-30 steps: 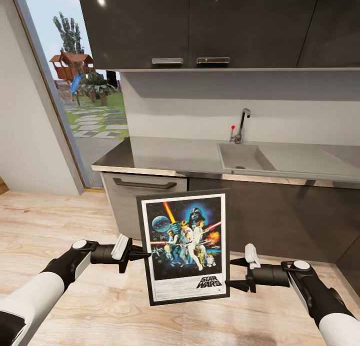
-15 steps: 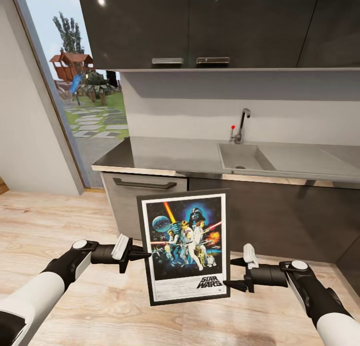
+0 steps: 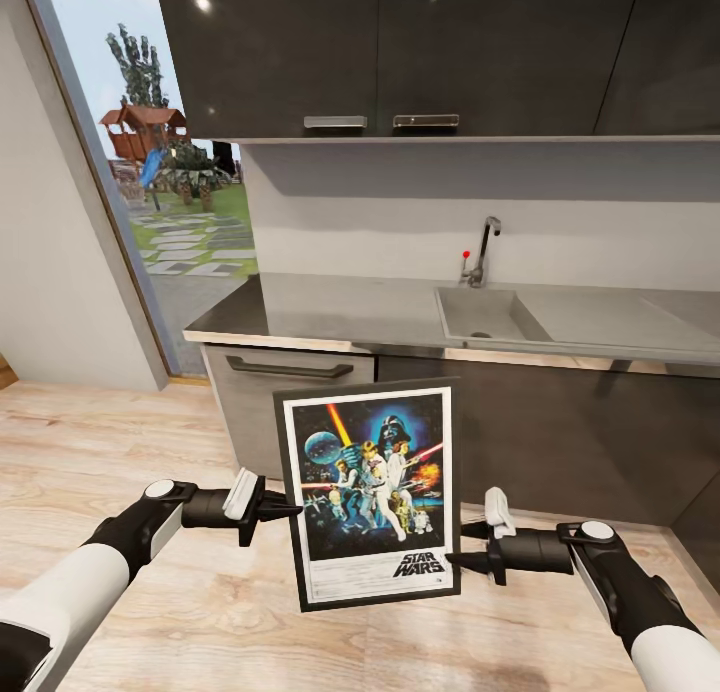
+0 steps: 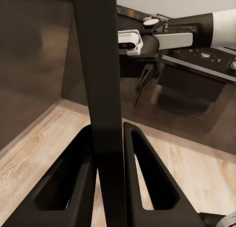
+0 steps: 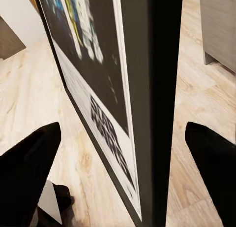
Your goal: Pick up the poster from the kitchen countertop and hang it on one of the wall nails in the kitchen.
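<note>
Framed poster upright (slightly tilted), off countertop.

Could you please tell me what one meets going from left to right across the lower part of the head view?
Left gripper → poster → right gripper.

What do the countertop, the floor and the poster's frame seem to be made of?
The long glossy grey countertop looks like brushed metal or polished stone: smooth, softly reflective. The pale plank floor looks like matt wood or laminate, with visible grain and seams. The upright Star Wars poster has a thin black frame, matt, possibly plastic or painted wood; it's a render, so uncertain.
</note>
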